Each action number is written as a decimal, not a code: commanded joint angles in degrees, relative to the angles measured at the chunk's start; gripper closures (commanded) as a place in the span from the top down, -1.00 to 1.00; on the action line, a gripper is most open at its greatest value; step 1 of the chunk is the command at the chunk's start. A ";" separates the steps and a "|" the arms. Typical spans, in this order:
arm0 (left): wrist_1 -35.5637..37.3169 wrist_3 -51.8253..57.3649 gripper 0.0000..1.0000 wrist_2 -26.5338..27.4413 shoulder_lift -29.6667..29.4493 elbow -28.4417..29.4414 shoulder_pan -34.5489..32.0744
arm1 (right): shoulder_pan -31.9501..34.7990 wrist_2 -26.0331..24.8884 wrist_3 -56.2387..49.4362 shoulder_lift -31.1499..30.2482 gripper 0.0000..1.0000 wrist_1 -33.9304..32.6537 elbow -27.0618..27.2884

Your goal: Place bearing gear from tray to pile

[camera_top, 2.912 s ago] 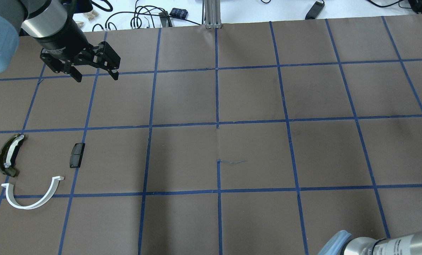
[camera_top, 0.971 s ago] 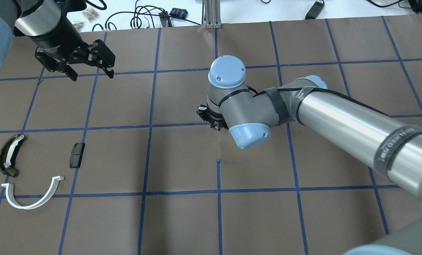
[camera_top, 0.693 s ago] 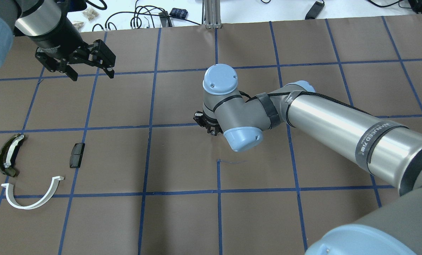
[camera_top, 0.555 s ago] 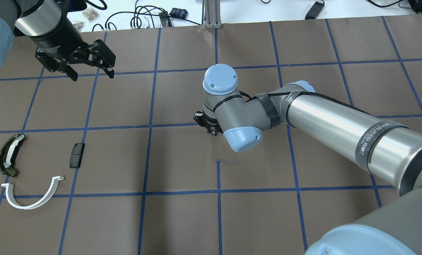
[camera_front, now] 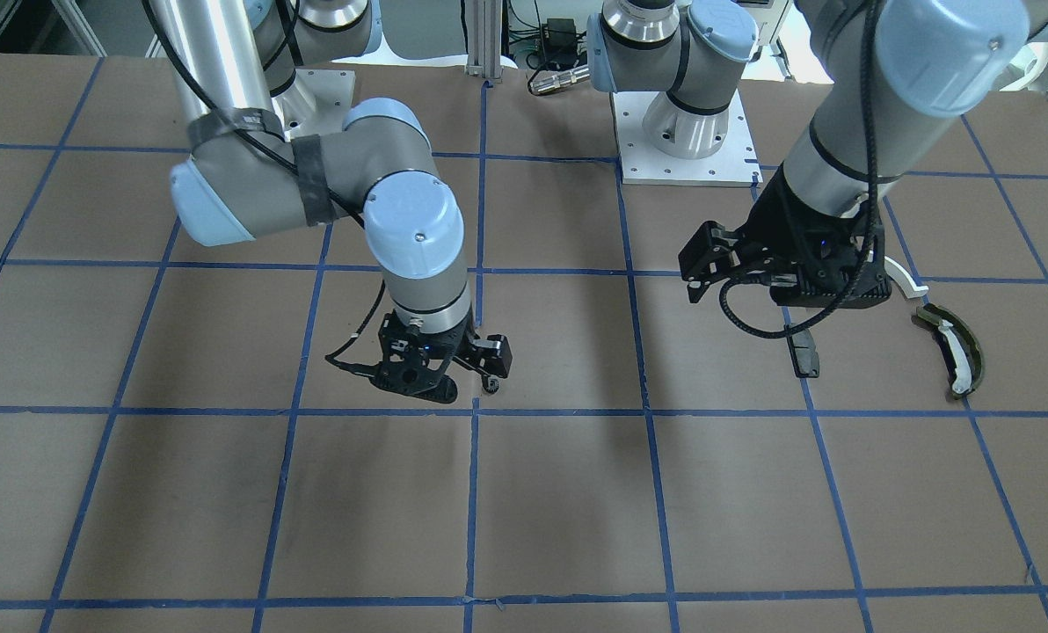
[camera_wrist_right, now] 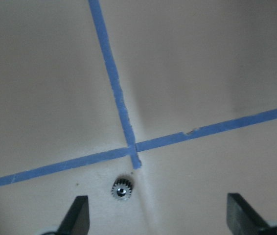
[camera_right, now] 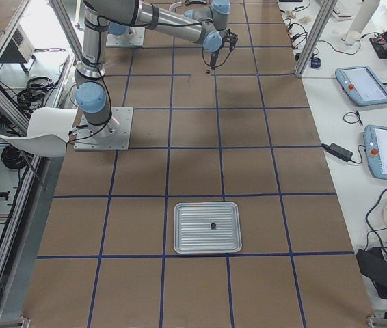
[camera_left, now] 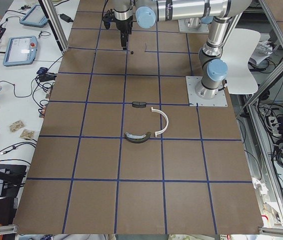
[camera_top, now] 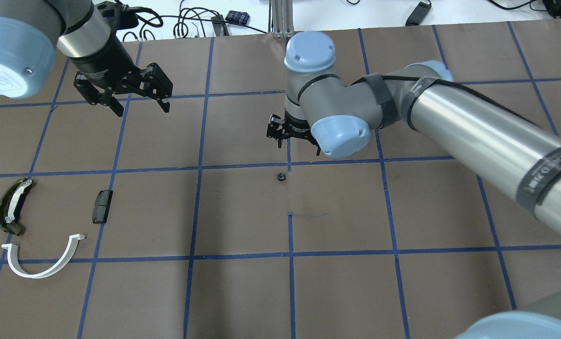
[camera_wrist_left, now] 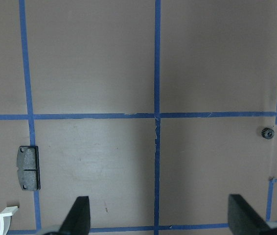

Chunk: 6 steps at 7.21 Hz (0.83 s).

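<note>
Lying on the table (camera_top: 243,292) by a tape crossing (camera_top: 289,165), the bearing gear (camera_top: 281,177) sits just beside the right gripper (camera_top: 297,141) — jaws apart, empty — with the pile (camera_top: 102,206) well off toward the spread-open left gripper (camera_top: 143,109)

Brown table top (camera_top: 243,292) taped into squares with blue tape (camera_top: 291,282). White bench along the far side, strewn with cables (camera_top: 186,23) and two tablet-style pendants (camera_right: 362,85) (screens lit blue). Aluminium post (camera_top: 280,19) at the far edge. White chair (camera_left: 242,60) behind the table. Pale floor (camera_left: 281,200). Even overhead light, soft shadows.
</note>
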 commanded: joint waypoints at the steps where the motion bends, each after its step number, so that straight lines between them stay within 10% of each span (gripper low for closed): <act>1: 13.88 -9.59 1.00 0.07 -5.53 -5.57 -7.81 | -11.06 -0.94 -17.67 -6.55 1.00 10.33 -0.86; 6: 31.50 -22.98 1.00 4.79 -18.72 -8.33 -20.56 | -40.26 -7.52 -58.03 -8.61 0.87 11.70 -0.68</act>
